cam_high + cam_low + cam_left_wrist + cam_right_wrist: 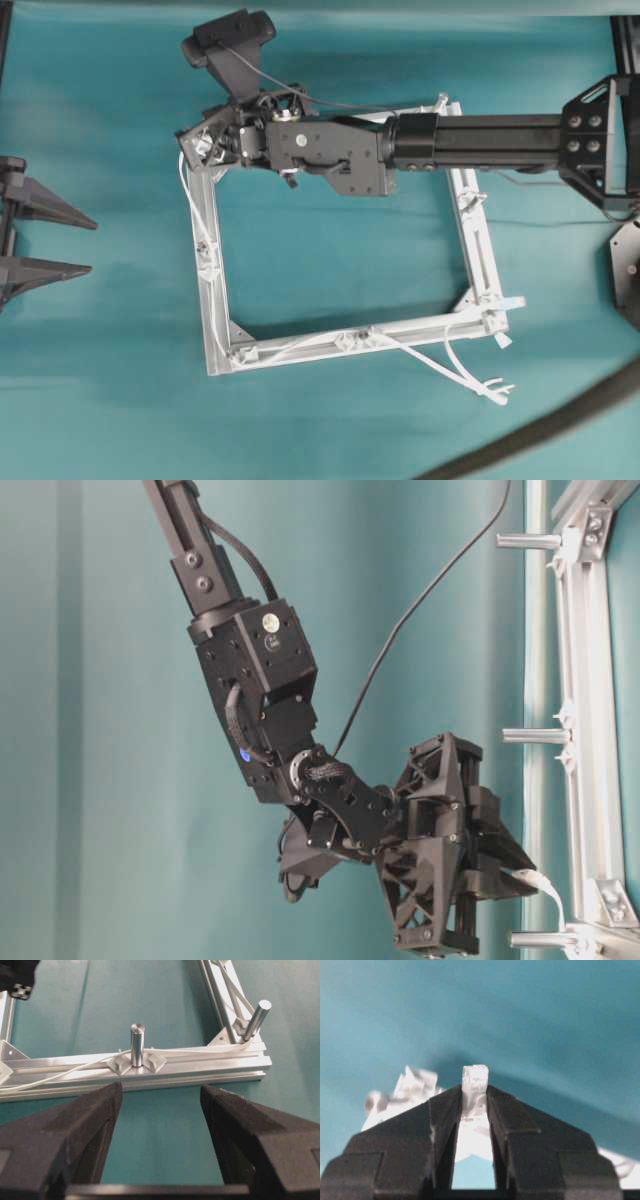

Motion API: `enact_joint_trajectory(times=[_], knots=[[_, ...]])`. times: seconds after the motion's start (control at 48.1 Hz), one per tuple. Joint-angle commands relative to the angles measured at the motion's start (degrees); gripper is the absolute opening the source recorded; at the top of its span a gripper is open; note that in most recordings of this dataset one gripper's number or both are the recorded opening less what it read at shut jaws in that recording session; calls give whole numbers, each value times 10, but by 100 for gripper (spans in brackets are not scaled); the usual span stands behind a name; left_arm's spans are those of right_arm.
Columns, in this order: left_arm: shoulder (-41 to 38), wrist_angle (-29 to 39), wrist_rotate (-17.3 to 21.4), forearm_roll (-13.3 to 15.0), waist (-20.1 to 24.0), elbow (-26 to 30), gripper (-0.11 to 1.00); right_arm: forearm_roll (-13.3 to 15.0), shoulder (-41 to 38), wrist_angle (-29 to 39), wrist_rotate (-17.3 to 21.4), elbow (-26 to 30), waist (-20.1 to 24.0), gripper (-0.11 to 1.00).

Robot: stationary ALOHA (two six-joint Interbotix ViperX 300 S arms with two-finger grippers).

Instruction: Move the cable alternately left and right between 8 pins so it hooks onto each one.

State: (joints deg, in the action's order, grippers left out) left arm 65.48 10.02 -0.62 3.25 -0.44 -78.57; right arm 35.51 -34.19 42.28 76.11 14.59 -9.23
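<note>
Gripping the cable point(475, 1080) by its small clear plug end, the right gripper point(474, 1097) has its jaws drawn narrow on that plug, which stands proud of the fingertips in the right wrist view. In the overhead view this gripper point(205, 142) sits at the far-left corner of the square frame point(212, 300), reached across from the right side of the bench point(100, 400). The cable point(300, 345) runs from that corner down the frame's left bar, along the near bar past its pins point(350, 338), and leaves a loose loop lying on the bench off the near-right corner. The left wrist view shows the white cord point(65, 1074) passing just beside an upright pin point(137, 1044) and on toward a second, leaning pin point(257, 1020) at the corner; whether it touches each cannot be told. The left gripper point(80, 245) rests well apart at the left edge, jaws wide and holding nothing. Judged from its drape, the cord is light, soft and limp, with no stiffness to hold a shape; it will likely slip off a smooth pin unless kept under gentle tension. The plug is rigid and gives the surest hold, though it looks small and possibly brittle, so pressure should stay moderate. The count of pins already hooked cannot be confirmed from these views.
</note>
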Motion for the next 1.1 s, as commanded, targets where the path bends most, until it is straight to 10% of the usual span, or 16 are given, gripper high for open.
enact_joint_trajectory(times=[0.0,1.08], knots=[[-4,-3,-1,-3,-2,5,66,3,38,-2,0,-4,13,19],[174,33,1,-3,-1,-19,66,5,82,-195,-52,-130,31,19]])
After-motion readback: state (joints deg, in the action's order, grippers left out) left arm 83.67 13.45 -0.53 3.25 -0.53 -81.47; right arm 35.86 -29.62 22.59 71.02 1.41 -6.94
